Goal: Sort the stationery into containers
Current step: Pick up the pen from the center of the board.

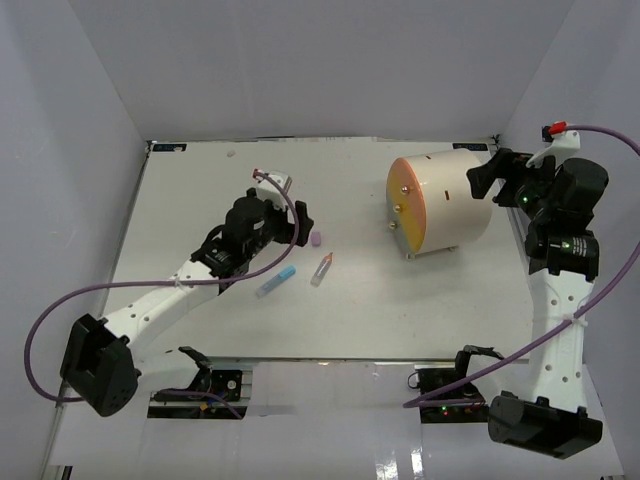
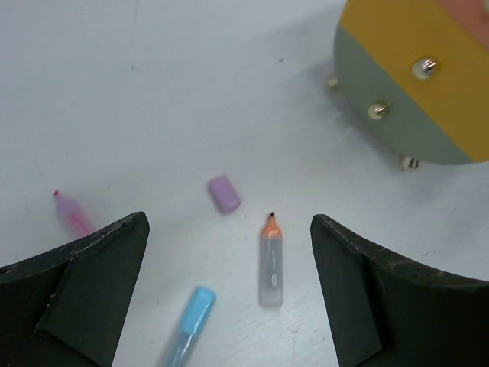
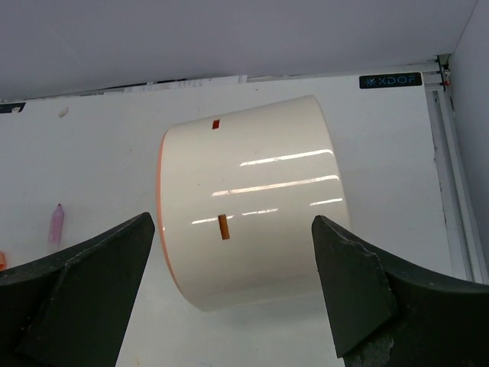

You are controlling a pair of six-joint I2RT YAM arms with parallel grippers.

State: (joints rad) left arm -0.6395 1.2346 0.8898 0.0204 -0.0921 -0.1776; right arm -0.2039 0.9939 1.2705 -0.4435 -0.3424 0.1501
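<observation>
White-cream drum (image 1: 445, 205) lies on its side at the far right of the table (image 1: 190, 190), with its flat orange face (image 1: 403, 205) turned toward the table's centre. The left wrist cam shows brass knobs (image 2: 424, 67) on that face and small feet at its lower rim. The right wrist cam shows two small orange slots (image 3: 223, 226) in the curved wall.

R gripper (image 1: 482, 183) sits at the drum's right end with jaws spread wide and nothing pinched. From its own cam the drum (image 3: 260, 222) fills the gap ahead of the fingers (image 3: 92, 283). Can't tell if either finger touches the wall.

L gripper (image 1: 303, 222) is over mid-table, well apart from the drum, also spread wide and empty. Its fingers (image 2: 84, 290) hang above the loose stationery, not touching any of it.

Four stationery pcs are visible, all on the bare table and none in the drum:
- Purple cap (image 1: 316, 240), just beside the L gripper tips. On the wrist cam it lies between the fingers.
- Clear marker w/ orange tip (image 1: 322, 270), near the cap on its near side, tip pointing toward the far edge.
- Blue-capped pen (image 1: 276, 283), just left of the clear marker, lying slantwise. Its lower end is cut off on the wrist cam (image 2: 191, 321).
- Pink marker (image 2: 72, 216), left of the cap and partly behind the L finger on that cam. The R wrist cam also picks it up (image 3: 56, 223), well left of the drum. It isn't clear in the top view.

Purple cables (image 1: 60, 310) loop off both arms.
</observation>
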